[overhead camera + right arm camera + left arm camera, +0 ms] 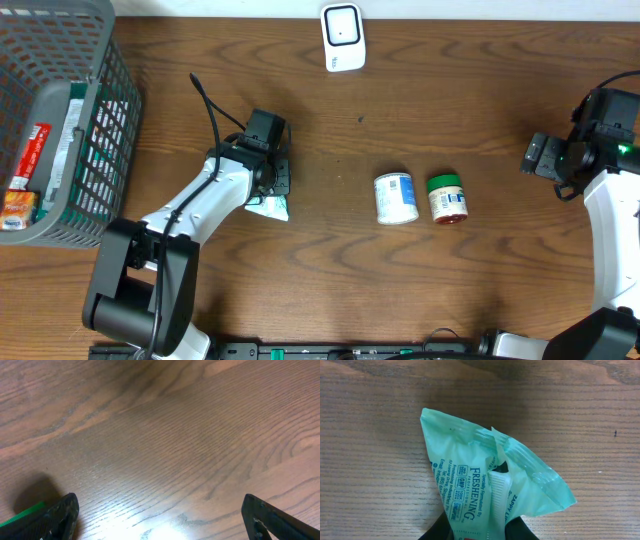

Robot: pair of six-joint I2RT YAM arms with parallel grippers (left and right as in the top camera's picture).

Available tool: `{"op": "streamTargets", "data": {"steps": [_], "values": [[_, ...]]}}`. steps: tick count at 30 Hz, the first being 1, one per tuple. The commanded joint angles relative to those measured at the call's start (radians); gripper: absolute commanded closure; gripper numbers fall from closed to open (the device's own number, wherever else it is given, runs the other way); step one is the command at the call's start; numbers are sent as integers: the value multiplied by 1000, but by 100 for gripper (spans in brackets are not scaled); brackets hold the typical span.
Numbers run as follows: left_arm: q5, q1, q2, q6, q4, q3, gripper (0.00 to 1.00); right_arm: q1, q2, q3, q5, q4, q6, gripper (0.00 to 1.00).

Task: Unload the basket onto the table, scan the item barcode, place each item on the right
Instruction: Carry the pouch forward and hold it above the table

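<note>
Basket [100, 130] far left, scanner [343, 38] at back, tub [396, 198] and jar [448, 197] right of packet [272, 208].

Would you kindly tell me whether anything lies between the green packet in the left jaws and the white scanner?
Nothing visible does. Only bare table lies between the green packet, held in the left jaws, and the white scanner; the can and jar lie off to the right.

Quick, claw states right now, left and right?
Left claw: shut on the green packet.
Right claw: open, holding nothing.
</note>
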Motion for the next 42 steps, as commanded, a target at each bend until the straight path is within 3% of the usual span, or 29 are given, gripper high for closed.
{"op": "streamTargets", "data": {"steps": [1, 12, 14, 15, 17, 19, 24, 26, 27, 28, 29, 34, 42], "values": [[-16, 1, 12, -9, 2, -27, 83, -6, -5, 11, 9, -2, -6, 1], [17, 1, 12, -10, 69, -70, 83, -6, -5, 11, 9, -2, -6, 1], [66, 0, 12, -10, 68, -70, 67, -6, -5, 11, 9, -2, -6, 1], [87, 1, 12, -10, 72, -70, 52, -6, -5, 11, 9, -2, -6, 1], [92, 1, 11, -8, 88, -69, 32, -6, -5, 11, 9, -2, -6, 1], [66, 11, 9, -6, 89, -46, 25, -6, -5, 11, 9, -2, -6, 1], [67, 54, -44, 21, 64, 25, 22, -6, -5, 11, 9, -2, -6, 1], [67, 69, -76, 21, 55, 26, 26, -6, -5, 11, 9, -2, -6, 1], [67, 72, -84, 21, 51, 26, 40, -6, -5, 11, 9, -2, -6, 1], [68, 80, -98, 21, 38, 26, 86, -6, -5, 11, 10, -2, -6, 1], [68, 85, -103, 21, 28, 26, 92, -6, -5, 11, 9, -2, -6, 1], [196, 90, -85, 22, -5, 6, 93, -6, -5, 11, 9, -2, -6, 1], [202, 90, 50, 22, 8, -10, 93, -6, -5, 11, 9, -2, -6, 1]]}}
